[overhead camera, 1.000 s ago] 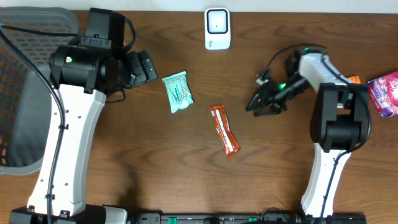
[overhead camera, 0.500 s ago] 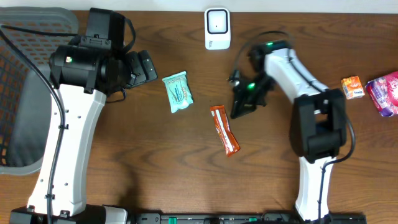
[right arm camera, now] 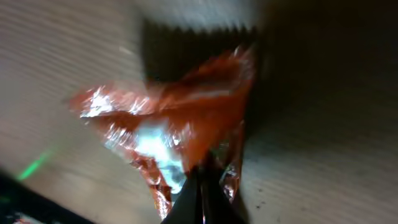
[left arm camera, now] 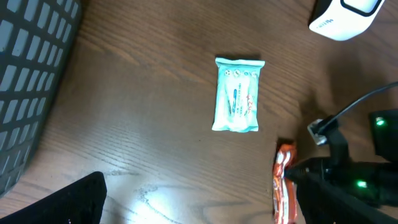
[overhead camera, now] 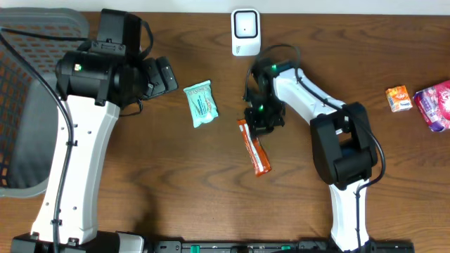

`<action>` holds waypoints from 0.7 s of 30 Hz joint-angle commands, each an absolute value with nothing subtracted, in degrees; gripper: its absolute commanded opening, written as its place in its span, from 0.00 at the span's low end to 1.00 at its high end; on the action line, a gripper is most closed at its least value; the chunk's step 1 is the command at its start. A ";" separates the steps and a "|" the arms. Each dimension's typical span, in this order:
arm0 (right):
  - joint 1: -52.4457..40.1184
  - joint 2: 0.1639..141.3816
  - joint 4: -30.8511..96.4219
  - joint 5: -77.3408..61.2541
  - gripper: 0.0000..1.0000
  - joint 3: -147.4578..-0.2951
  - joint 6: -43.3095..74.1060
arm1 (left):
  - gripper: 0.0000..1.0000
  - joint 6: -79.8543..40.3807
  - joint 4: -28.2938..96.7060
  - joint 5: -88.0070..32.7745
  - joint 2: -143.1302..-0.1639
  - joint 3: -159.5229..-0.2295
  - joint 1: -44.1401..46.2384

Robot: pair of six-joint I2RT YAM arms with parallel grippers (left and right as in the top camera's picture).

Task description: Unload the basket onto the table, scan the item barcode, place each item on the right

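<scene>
**Right gripper pinches the end of the orange bar, below the scanner**

From above, the orange snack bar (overhead camera: pixel 254 146) lies slanted on the brown table (overhead camera: pixel 176 183), its upper end under the right gripper (overhead camera: pixel 259 124). The white scanner (overhead camera: pixel 245 31) stands at the table's far edge, well apart from the bar and roughly in line with it. That view cannot show how the fingers meet the wrapper, since the dark wrist covers the spot.

The right wrist camera supplies that. The two fingertips (right arm camera: pixel 202 190) are clenched together into a thin point, with the crinkled foil of the bar's end bunched up on either side of them. A saw-toothed shadow falls on the wood behind it, so this end looks raised off the table. The picture is blurred, and no barcode can be made out.

The right arm reaches from its base in towards the middle, the forearm angled to the upper left and the wrist bent down over the bar.

The left wrist camera looks down on a teal packet (left arm camera: pixel 237 95), which lies flat and apart from the bar. The left gripper (overhead camera: pixel 162 77) hangs left of that packet with its jaws spread wide and holding nothing. A plastic basket (overhead camera: pixel 28 105) sits behind the left arm. At the right edge lie a small orange box (overhead camera: pixel 399 98) and a pink packet (overhead camera: pixel 436 105).
</scene>
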State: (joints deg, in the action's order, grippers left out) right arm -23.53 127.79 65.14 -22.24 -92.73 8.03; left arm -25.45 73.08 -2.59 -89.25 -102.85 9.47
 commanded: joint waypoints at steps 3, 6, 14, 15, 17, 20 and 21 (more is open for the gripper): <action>-23.27 126.87 60.40 -17.61 0.01 -87.02 12.19 | 0.98 -25.10 73.12 -1.67 -89.67 -102.98 9.28; -22.70 126.61 62.81 -15.68 0.01 -90.32 12.21 | 0.98 -25.10 73.12 -1.67 -89.67 -102.98 9.28; -21.52 125.86 80.05 -11.03 0.14 -107.66 11.97 | 0.98 -25.10 73.12 -1.67 -89.69 -102.98 9.28; -21.85 125.86 81.91 -10.94 0.17 -109.10 11.94 | 0.98 -25.10 73.12 -1.67 -89.67 -102.98 9.28; -22.57 125.86 84.29 -10.96 0.24 -110.15 11.94 | 0.98 -25.10 73.12 -1.67 -89.67 -102.98 9.28; -23.90 125.89 88.33 -10.57 0.27 -109.51 11.92 | 0.98 -25.10 73.12 -1.67 -89.67 -102.98 9.28; -24.38 125.89 89.12 -10.59 0.28 -109.06 11.94 | 0.98 -25.10 73.12 -1.67 -89.67 -102.98 9.28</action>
